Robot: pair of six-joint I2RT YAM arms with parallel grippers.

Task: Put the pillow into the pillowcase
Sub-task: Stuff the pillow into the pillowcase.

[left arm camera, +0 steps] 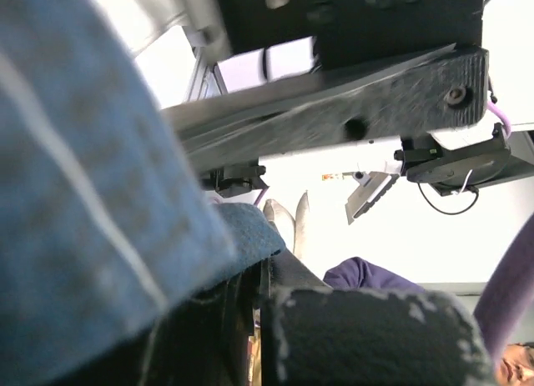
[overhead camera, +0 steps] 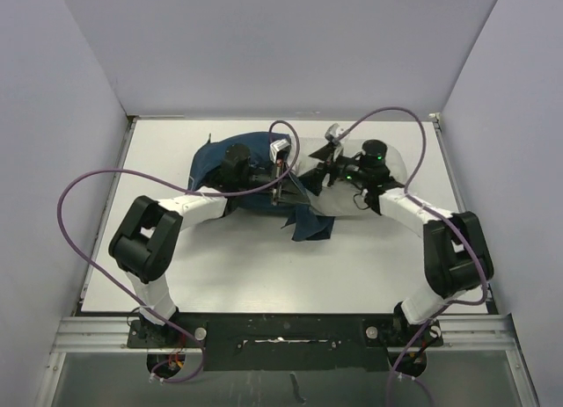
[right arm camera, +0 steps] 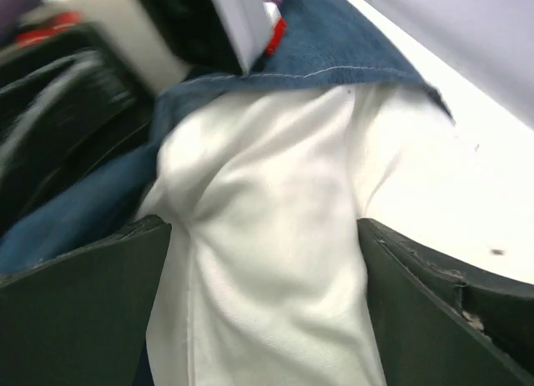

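The navy pillowcase (overhead camera: 215,161) lies bunched left of centre on the table, with a flap (overhead camera: 310,222) hanging toward the front. The white pillow (overhead camera: 398,167) lies to its right, its left end tucked under the pillowcase's hem (right arm camera: 334,57). My left gripper (overhead camera: 281,189) is at the pillowcase mouth. In the left wrist view it (left arm camera: 265,273) is shut on a fold of the blue pillowcase (left arm camera: 242,232). My right gripper (overhead camera: 324,174) sits over the pillow's left end. Its jaws (right arm camera: 263,294) stand wide open, with a ridge of the pillow (right arm camera: 267,194) bulging between the fingers (right arm camera: 417,303).
Grey walls (overhead camera: 70,117) enclose the white table (overhead camera: 264,266) on three sides. Purple cables (overhead camera: 88,183) loop above both arms. The left arm's wrist (right arm camera: 167,36) is close in front of the right gripper.
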